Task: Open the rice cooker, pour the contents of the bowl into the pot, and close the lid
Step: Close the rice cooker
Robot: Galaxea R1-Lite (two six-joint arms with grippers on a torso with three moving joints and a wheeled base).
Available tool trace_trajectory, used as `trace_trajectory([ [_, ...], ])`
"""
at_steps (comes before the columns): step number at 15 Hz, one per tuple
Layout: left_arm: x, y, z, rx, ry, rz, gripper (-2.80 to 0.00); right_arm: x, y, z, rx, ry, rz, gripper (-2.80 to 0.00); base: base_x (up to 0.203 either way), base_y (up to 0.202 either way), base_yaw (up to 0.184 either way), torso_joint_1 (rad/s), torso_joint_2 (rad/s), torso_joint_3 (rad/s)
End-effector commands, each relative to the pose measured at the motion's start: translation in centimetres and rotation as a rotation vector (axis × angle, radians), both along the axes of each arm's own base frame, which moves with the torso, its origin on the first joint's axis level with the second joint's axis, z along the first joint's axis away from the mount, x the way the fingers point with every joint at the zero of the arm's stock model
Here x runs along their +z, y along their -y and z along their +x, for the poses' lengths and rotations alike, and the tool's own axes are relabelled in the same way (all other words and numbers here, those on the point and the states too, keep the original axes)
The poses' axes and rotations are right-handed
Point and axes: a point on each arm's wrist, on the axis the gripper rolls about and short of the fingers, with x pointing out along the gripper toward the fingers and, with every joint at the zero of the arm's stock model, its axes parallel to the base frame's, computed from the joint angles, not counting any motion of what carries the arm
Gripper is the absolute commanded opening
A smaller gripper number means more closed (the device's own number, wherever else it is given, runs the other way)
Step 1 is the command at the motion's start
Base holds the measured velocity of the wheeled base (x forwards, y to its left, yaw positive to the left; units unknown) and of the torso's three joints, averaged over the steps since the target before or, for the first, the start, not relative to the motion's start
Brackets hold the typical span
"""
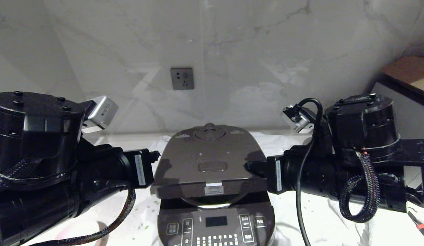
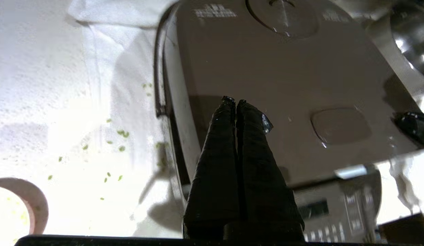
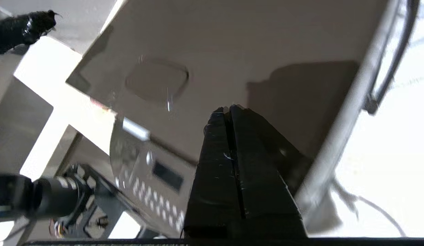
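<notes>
Nearest to the camera, the front button panel (image 1: 216, 229) of the rice cooker (image 1: 215, 191) lies below and between both pairs of fingertips. The lid (image 1: 208, 160) is almost down, with a narrow gap at its front edge where the pot (image 1: 212, 204) rim shows. The left gripper (image 2: 232, 101), fingers pressed together and holding nothing, has its tips over the lid's left part. The right gripper (image 3: 226, 110), also closed and empty, is over the right part. The oval release button (image 1: 212, 166) lies between them. Beside the left fingers, green contents (image 2: 122, 134) are scattered on white cloth (image 2: 44, 102) near the bowl (image 2: 29, 200). Behind the lid stands the wall (image 1: 232, 51).
</notes>
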Motion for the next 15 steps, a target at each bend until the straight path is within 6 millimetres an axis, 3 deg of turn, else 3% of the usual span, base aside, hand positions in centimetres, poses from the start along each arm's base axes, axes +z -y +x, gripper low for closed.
trace_trajectory([
  [1, -0.5, -0.8, -1.0, -0.050, -0.018, -0.013, -2.80, 0.1, 1.5, -1.6, 0.001, 0.005, 0.010, -2.80, 0.000, 0.000, 0.000, 0.000, 0.00, 0.000],
  [4, -2.1, -0.9, -1.4, -0.102, -0.072, 0.016, -2.80, -0.7, 1.6, -1.7, -0.014, -0.043, 0.011, -2.80, 0.000, 0.000, 0.000, 0.000, 0.00, 0.000],
  [9, -4.9, 1.2, -1.8, -0.183, -0.161, 0.106, -2.80, -1.5, 1.3, -1.4, -0.022, -0.064, 0.014, -2.80, 0.000, 0.000, 0.000, 0.000, 0.00, 0.000],
  [15, -5.6, 1.8, -1.3, -0.178, -0.185, 0.129, -2.80, -2.9, 1.4, -1.6, -0.032, -0.105, 0.016, -2.80, 0.000, 0.000, 0.000, 0.000, 0.00, 0.000],
])
